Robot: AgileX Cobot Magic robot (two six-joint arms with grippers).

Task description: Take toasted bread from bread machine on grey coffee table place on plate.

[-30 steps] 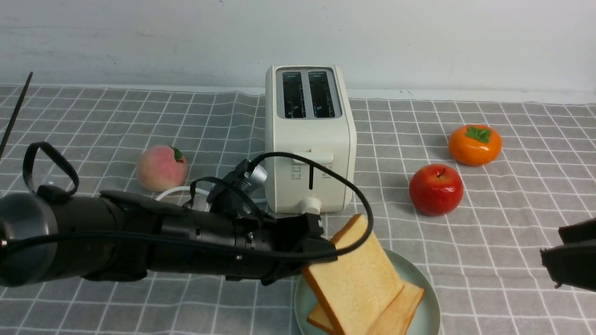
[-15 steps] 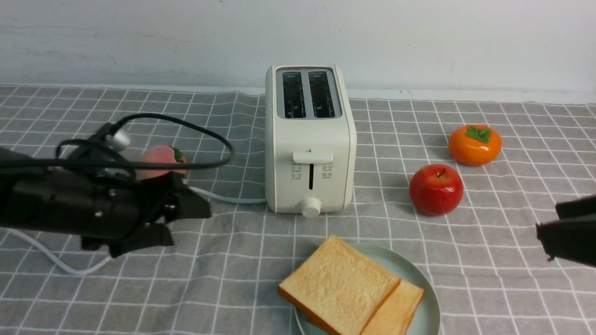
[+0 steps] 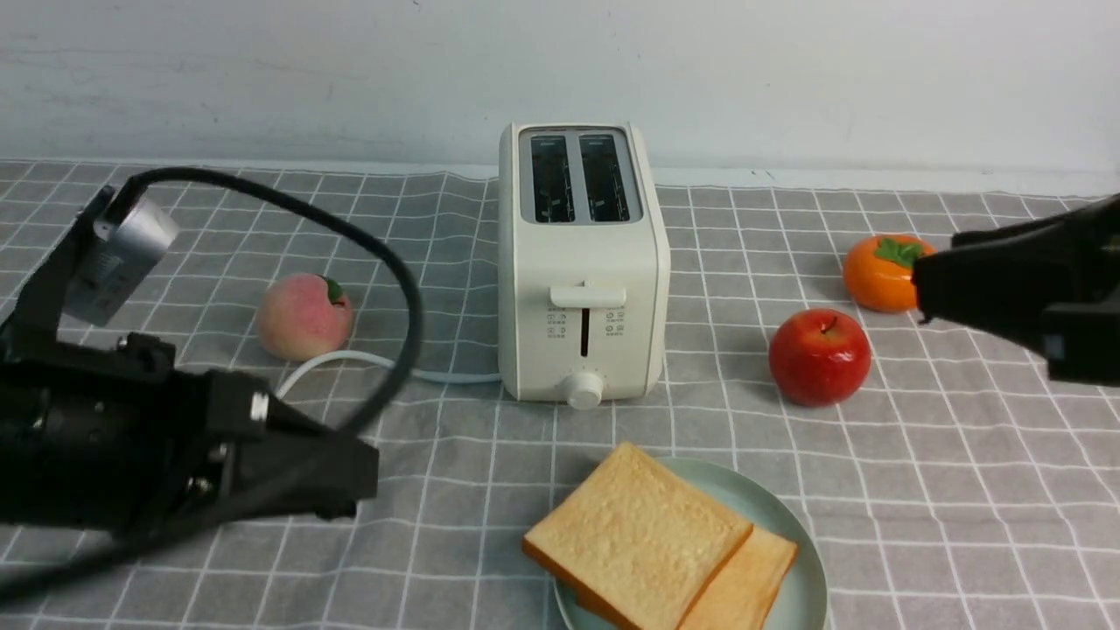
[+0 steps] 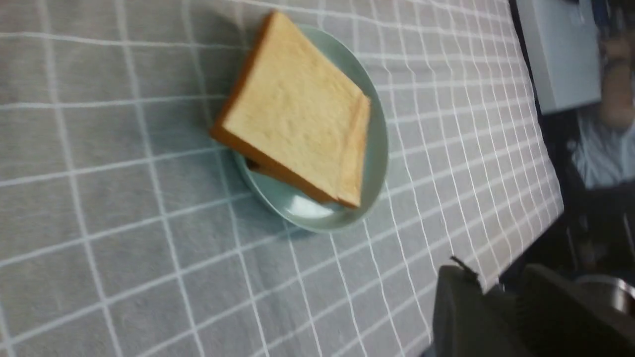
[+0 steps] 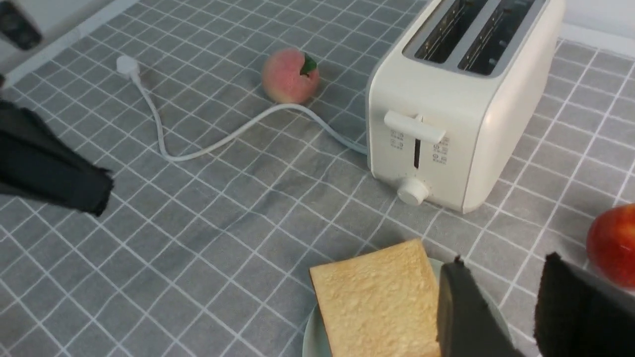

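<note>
Since half a second ago the left gripper has risen and come nearer the camera. The right gripper has risen from the right edge to the level of the persimmon, covering its right side. The toasted bread has not shifted.

Front view: both slices lie flat on the pale mint plate, the upper one overlapping the lower and overhanging the rim on the left. They sit just in front of the bread machine on the grey coffee table. The machine's two slots show only dark interior. Only this view shows the persimmon, the glossy apple and the matt peach together. The left gripper reads as one blunt black wedge, jaws partly open, holding nothing.

Left wrist view: the picture is blurred. Here the orange-brown crust side of the upper slice, the lower slice tucked beneath it and the far edge of the gridded cloth appear. The bread's face is finely pitted. The two dark fingers sit close, with a thin slit between.

Right wrist view: only here does the white cord run its whole length, curving past the peach to a plug lying on the cloth. The lever stands at the top of its slot above the round knob. The small grey icons beside it are too small to read, and no brand shows. The right gripper's jaws stand apart and hold nothing, with plate rim and cloth visible between them
</note>
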